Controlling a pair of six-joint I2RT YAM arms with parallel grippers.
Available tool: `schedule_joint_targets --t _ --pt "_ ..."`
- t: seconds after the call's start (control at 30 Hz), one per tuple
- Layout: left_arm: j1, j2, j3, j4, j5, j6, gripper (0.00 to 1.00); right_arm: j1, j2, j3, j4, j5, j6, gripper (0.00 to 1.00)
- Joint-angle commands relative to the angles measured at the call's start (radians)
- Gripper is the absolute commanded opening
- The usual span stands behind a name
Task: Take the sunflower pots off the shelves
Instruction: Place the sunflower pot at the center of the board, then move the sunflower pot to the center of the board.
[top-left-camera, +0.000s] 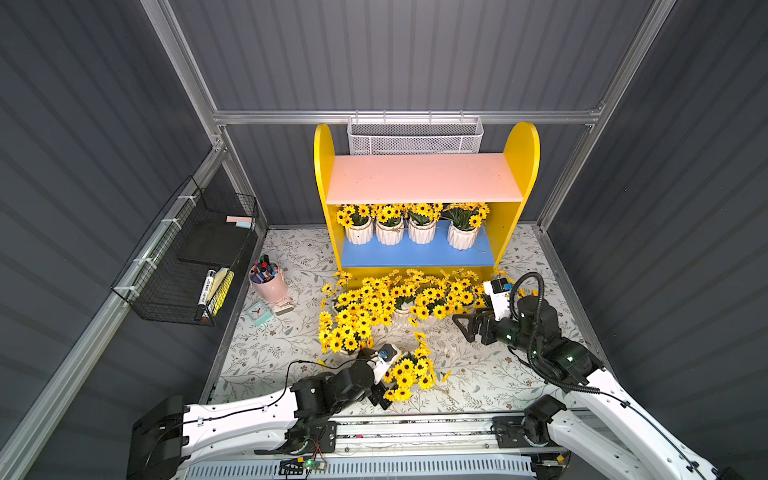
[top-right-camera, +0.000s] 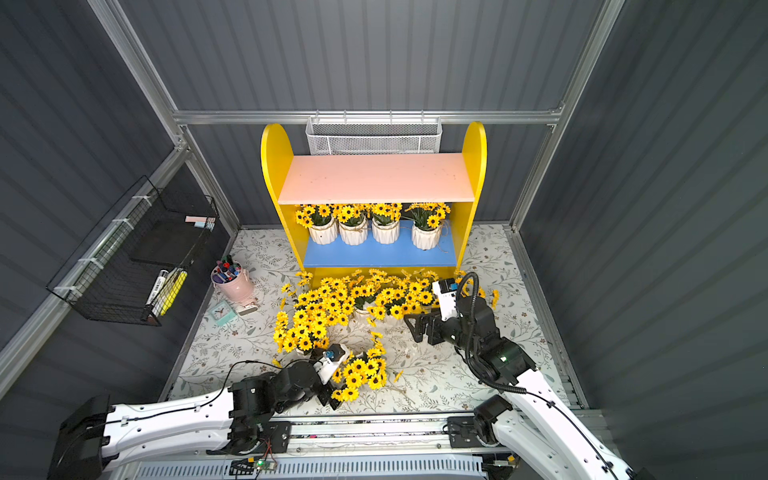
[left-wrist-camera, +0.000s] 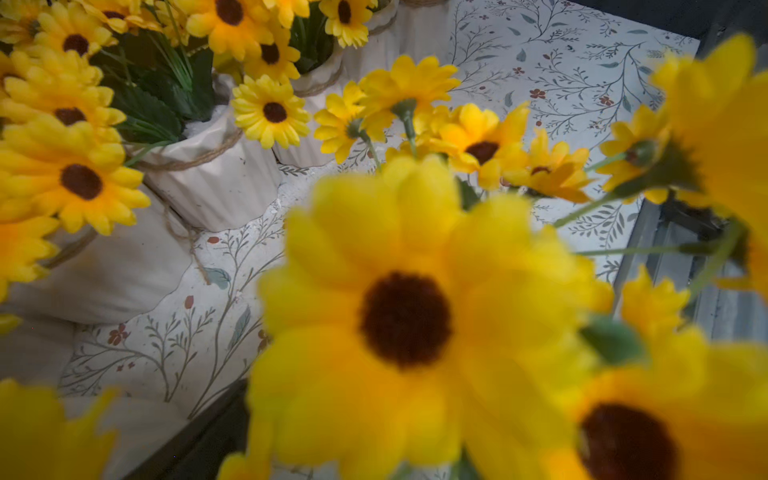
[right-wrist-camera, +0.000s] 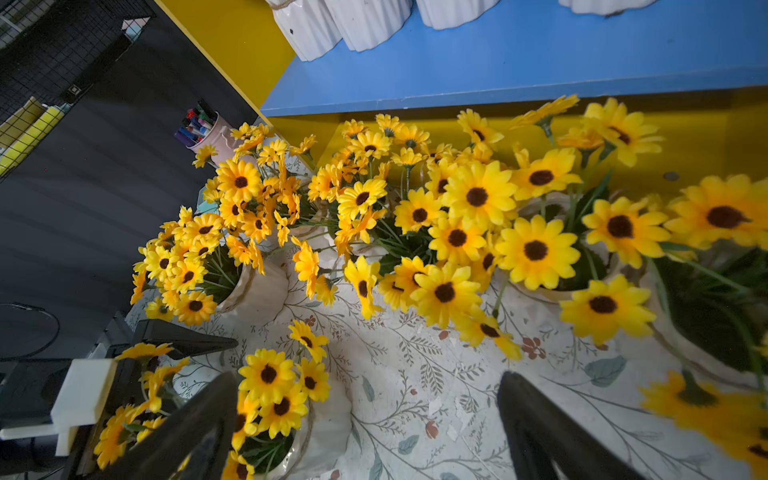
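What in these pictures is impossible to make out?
- Left gripper's fingertips: sunflowers partly hide them in both top views; a blurred bloom fills the left wrist view.
- Pots already off: count unclear in top views, blooms overlap.
- Space behind the four shelf pots: pink board hides it in top views.
- Shelf pots in right wrist view: tops cut off by the edge.
- Markers: labels too small.

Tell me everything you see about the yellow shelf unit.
The shelves stand upright at the back wall: yellow painted wood by its look, rounded side panels, a bare pale pink upper board and a blue lower board carrying four sunflower pots in a row. Other pots crowd the floor at its foot.
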Motion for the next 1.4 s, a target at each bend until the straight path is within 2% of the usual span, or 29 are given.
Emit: schedule_joint_targets --t 0.0,0.13,0.3,0.53,0.63,0.9,1.07,1.23,1.37 --pt "-0.002 0.005 0.032 -0.137 -0.032 -0.052 0.99 0.028 0.017 -0.017 -0.044 -0.003 0.044 0.98" --pt "-0.002 0.036 0.062 -0.219 -0.024 -0.098 1.0 0.074 0.038 -0.053 -0.063 -0.05 0.112 0.95" --pt "-0.002 0.052 0.041 -0.203 -0.038 -0.152 0.99 0.249 0.051 -0.14 -0.033 0.027 0.201 0.93" --pt "-0.002 0.04 0.05 -0.281 -0.12 -0.242 0.99 0.34 0.022 -0.265 0.068 0.039 0.335 0.9" --pt "-0.002 0.061 0.077 -0.32 -0.142 -0.253 0.99 0.394 0.067 -0.292 0.127 0.066 0.372 0.89" --pt "-0.002 0.109 0.121 -0.276 -0.119 -0.199 0.99 0.588 0.286 -0.28 0.316 0.182 0.444 0.92" --pt "-0.002 0.139 0.143 -0.26 -0.108 -0.178 0.99 0.602 0.392 -0.213 0.313 0.254 0.45 0.94" --pt "-0.002 0.134 0.16 -0.262 -0.109 -0.167 0.99 0.603 0.447 -0.198 0.363 0.276 0.491 0.97" --pt "-0.002 0.146 0.168 -0.256 -0.095 -0.154 1.0 0.601 0.454 -0.192 0.362 0.387 0.547 0.99"
